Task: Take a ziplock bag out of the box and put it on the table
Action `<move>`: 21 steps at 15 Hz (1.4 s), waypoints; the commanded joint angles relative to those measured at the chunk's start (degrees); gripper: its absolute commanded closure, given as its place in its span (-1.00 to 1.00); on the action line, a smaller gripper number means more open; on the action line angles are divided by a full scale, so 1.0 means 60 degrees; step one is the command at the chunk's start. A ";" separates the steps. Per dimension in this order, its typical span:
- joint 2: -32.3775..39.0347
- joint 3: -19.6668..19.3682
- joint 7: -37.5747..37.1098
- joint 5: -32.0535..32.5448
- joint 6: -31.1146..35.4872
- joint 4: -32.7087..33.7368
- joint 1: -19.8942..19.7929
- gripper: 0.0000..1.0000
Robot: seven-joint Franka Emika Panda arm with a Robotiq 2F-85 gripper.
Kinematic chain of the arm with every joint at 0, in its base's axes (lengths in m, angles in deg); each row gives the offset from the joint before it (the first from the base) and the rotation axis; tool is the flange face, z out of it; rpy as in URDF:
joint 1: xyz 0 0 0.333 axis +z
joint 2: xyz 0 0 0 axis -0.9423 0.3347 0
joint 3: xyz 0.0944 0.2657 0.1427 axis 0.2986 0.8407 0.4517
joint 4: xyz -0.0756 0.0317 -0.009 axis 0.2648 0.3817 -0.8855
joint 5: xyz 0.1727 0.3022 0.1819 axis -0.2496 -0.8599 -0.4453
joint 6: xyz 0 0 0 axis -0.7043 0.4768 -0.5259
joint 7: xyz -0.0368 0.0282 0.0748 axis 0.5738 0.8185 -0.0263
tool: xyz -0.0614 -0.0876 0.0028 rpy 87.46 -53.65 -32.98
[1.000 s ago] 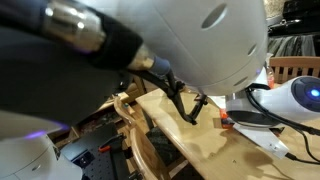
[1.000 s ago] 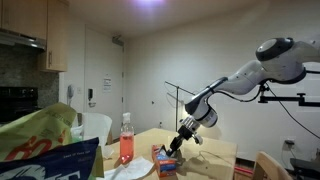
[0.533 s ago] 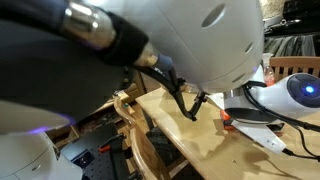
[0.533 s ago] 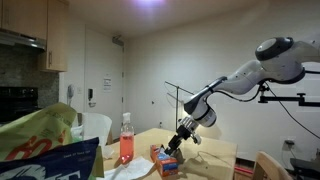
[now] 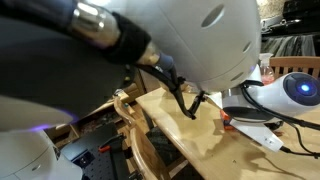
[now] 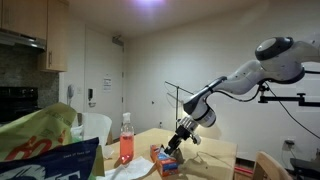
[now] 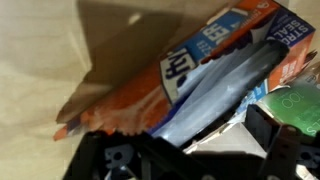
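At the box's (image 7: pixel 125 100) opening, the ziplock bag (image 7: pixel 215 95) looks pale, bluish and see-through.

Home kitchen, oven (image 6: pixel 16 106), cabinets (image 6: pixel 56 34), dining table (image 6: pixel 216 151)

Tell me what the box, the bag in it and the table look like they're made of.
The box: printed cardboard, matte, with creased flaps. The ziplock bag: thin see-through plastic, slightly glossy, probably soft film. The table: pale wood or wood-look top, smooth, faint sheen.
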 commanded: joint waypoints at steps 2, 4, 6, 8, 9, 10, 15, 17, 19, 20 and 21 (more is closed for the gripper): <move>-0.0333 0.0319 0.0547 0.0092 0.0524 -0.0724 -0.0204 -1.00; -0.0309 0.0399 0.0675 0.0133 0.0571 -0.0767 -0.0215 -1.00; -0.0273 0.0398 0.0679 0.0148 0.0542 -0.0681 -0.0169 -1.00; -0.0218 0.0311 0.0600 0.0124 0.0373 -0.0494 -0.0089 -1.00; -0.0182 0.0278 0.0546 0.0100 0.0306 -0.0402 -0.0073 -1.00; -0.0163 0.0265 0.0525 0.0086 0.0316 -0.0358 -0.0072 -1.00; -0.0047 0.0193 0.0512 0.0074 0.0070 -0.0081 -0.0065 -1.00; -0.0029 0.0134 0.0513 0.0075 0.0008 0.0010 -0.0036 -1.00; 0.0022 0.0133 0.0531 0.0051 -0.0039 0.0101 -0.0053 -0.99; 0.0035 0.0123 0.0540 0.0045 -0.0064 0.0133 -0.0055 -0.97; 0.0050 0.0110 0.0548 0.0041 -0.0096 0.0176 -0.0054 -0.75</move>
